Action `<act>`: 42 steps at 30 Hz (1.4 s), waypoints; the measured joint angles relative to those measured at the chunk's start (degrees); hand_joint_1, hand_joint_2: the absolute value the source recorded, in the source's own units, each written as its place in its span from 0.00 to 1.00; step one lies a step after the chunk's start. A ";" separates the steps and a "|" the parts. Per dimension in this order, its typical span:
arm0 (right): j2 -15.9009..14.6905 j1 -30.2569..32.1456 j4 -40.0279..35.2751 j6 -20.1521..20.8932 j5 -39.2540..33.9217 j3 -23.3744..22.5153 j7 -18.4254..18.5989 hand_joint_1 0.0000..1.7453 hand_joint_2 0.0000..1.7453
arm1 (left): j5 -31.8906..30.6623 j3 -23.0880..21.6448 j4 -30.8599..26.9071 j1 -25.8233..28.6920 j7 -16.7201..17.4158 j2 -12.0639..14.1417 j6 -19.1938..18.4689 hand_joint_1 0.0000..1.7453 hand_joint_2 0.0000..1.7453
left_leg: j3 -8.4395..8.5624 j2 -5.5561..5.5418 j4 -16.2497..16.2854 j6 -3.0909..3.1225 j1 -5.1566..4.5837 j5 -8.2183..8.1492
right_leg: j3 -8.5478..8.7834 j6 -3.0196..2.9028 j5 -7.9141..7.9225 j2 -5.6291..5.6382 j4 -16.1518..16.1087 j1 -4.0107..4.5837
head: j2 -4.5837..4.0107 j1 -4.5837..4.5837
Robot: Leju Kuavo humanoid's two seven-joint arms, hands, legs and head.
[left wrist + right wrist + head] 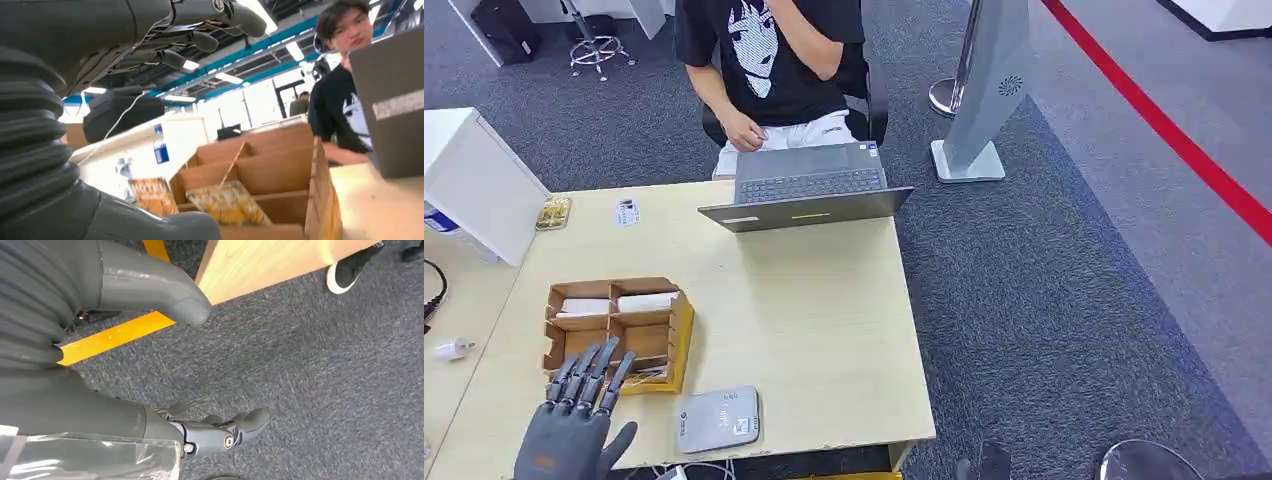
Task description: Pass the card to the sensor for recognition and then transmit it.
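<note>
A brown cardboard organiser (660, 322) stands on the table's near left. White cards (646, 301) lie in its far compartments, and a yellow patterned card (227, 202) lies in a near one. My left hand (574, 420) hovers at the organiser's near edge, fingers spread over the front compartment and holding nothing; the left wrist view has its fingers (200, 30) above the organiser (260, 170). The grey card sensor (717, 418) lies flat to the right of that hand, by the table's front edge. My right hand (150, 340) hangs beside the table over the carpet, fingers apart and empty.
An open laptop (809, 195) sits at the table's far edge with a person (774, 70) seated behind it. A white box (479, 185) stands at the far left, with small cards (554, 212) near it. A grey stand (984, 90) rises on the carpet at the right.
</note>
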 joint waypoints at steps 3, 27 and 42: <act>0.00 0.01 0.02 0.00 0.00 -0.04 0.00 0.00 1.00 | -1.01 0.37 1.79 0.14 0.74 -0.06 0.68 0.00 1.00 | 0.00 0.00 0.00 0.00 0.00 0.01 | 0.00 0.00 0.00 0.00 0.01 0.00 | 0.00 -0.02; 0.00 -0.36 0.17 0.81 0.20 -0.15 0.00 0.00 1.00 | -2.03 10.54 7.78 1.50 0.37 1.01 2.64 0.00 1.00 | -0.03 -0.03 -0.01 0.00 0.00 0.01 | -0.02 0.00 -0.01 -0.02 0.02 0.00 | 0.00 0.00; 0.00 -0.91 0.68 1.01 0.94 -0.13 -0.02 0.00 1.00 | -0.83 19.54 15.43 -1.54 -4.87 0.68 3.71 0.00 1.00 | -0.03 -0.02 -0.01 -0.01 0.00 0.01 | -0.01 0.00 -0.01 -0.02 0.03 0.01 | 0.00 0.00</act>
